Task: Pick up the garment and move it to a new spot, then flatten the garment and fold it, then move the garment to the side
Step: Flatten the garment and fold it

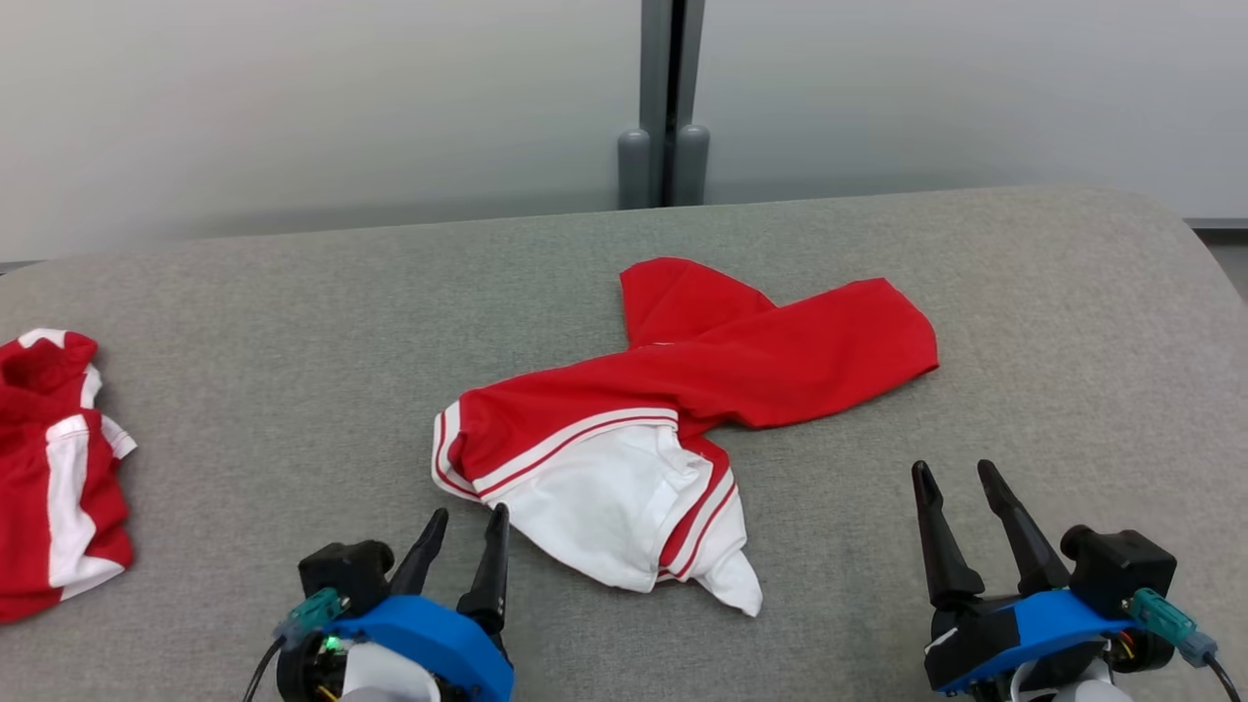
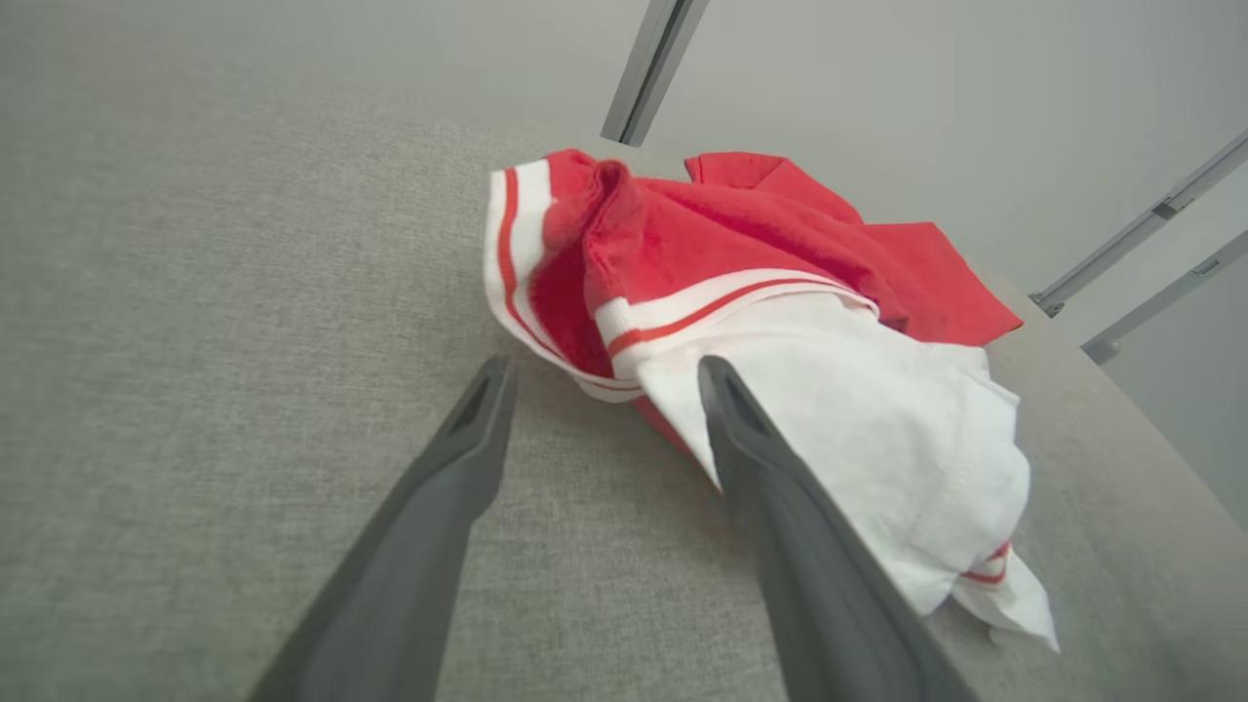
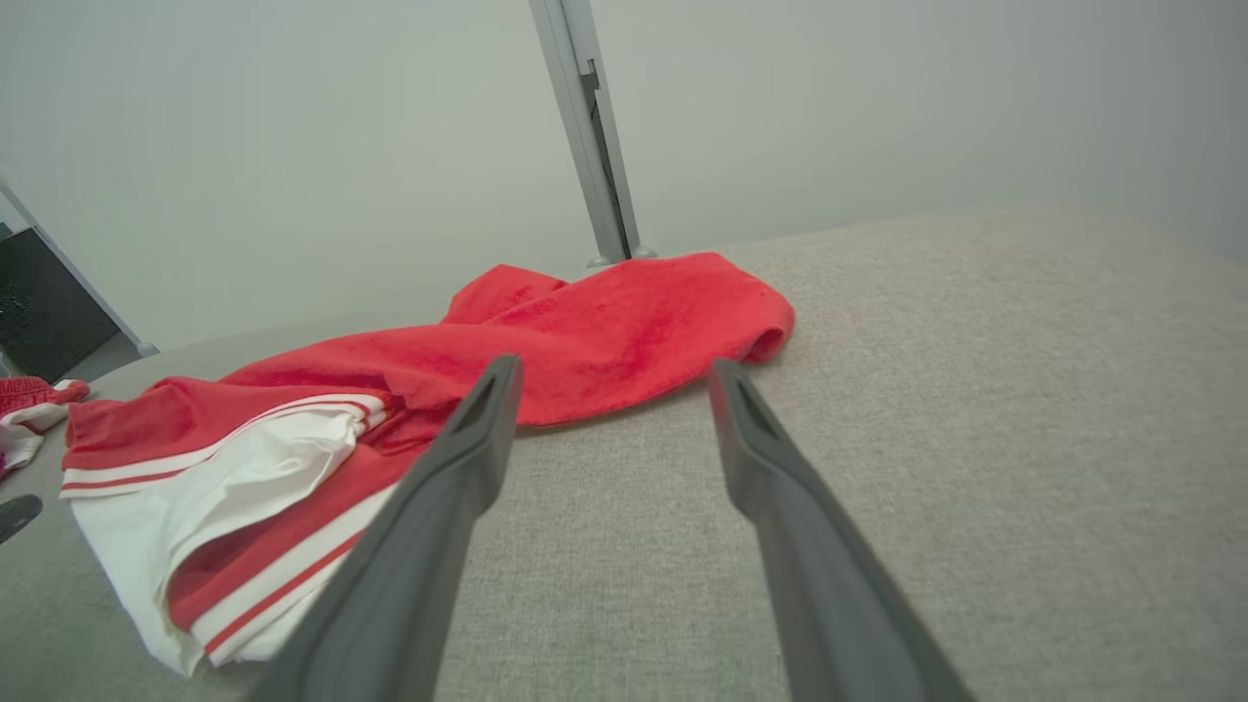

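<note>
A red and white garment (image 1: 673, 409) lies crumpled and twisted in the middle of the grey padded table (image 1: 292, 322); its white striped part points toward me and its red part spreads back and right. My left gripper (image 1: 468, 520) is open at the garment's near left edge, empty. In the left wrist view the garment (image 2: 741, 322) lies just past my left gripper (image 2: 600, 375), the right finger (image 2: 780, 487) overlapping the white cloth. My right gripper (image 1: 955, 475) stands open, apart from the cloth, to its right. From the right wrist, the garment (image 3: 546, 361) lies beyond my right gripper (image 3: 609, 375).
A second red and white garment (image 1: 54, 468) lies bunched at the table's left edge, also seen small at the far left as cloth (image 3: 29, 409). A grey post (image 1: 665, 97) stands behind the table against a pale wall. Bare table spreads to the right.
</note>
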Controlling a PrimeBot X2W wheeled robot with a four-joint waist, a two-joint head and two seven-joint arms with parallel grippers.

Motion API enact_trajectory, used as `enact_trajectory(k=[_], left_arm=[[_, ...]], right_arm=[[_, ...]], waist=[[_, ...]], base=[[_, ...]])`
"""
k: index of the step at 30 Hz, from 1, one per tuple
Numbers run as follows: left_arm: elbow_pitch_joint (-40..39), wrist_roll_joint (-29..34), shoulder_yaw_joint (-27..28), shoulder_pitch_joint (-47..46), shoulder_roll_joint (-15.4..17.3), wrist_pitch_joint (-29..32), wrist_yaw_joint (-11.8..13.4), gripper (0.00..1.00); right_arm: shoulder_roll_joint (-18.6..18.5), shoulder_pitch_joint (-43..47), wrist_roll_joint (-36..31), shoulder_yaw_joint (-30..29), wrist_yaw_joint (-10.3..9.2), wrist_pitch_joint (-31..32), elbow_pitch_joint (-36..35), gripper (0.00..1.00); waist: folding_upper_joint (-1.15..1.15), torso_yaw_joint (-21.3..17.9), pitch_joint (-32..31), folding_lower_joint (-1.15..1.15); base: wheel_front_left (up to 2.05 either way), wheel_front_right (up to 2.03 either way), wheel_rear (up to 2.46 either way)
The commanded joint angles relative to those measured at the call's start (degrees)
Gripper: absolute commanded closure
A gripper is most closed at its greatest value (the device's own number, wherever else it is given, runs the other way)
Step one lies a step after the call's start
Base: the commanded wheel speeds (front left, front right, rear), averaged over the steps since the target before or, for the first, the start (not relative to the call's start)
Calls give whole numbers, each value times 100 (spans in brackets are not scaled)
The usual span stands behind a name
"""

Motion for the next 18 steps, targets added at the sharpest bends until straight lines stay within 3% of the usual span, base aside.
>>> enact_trajectory(k=[1, 13, 14, 15, 16, 18], left_arm=[[150, -58, -29, -153, -57, 83, -34, 0], [743, -127, -92, -745, -263, 224, -182, 0], [767, -109, -101, -775, -265, 209, -187, 18], [792, -84, -115, -814, -261, 192, -195, 54], [812, -92, -122, -851, -264, 189, -206, 100], [824, -92, -130, -884, -269, 181, -212, 100]], right_arm=[[-30, -22, 10, 27, 3, -20, 3, 0], [-30, -97, 46, 40, 3, -111, 57, 0], [-29, -107, 49, 47, 3, -114, 62, 0], [-30, -115, 48, 53, 3, -117, 71, 0], [-30, -124, 49, 62, 3, -121, 79, 0], [-30, -136, 56, 68, 3, -127, 88, 0]], waist=[[0, -55, 18, 0], [0, -299, 195, 0], [0, -307, 203, 0], [0, -316, 208, 0], [0, -325, 212, 0], [0, -331, 214, 0]], base=[[0, 0, 0], [0, 0, 0], [0, 0, 0], [0, 0, 0], [0, 0, 0], [0, 0, 0]])
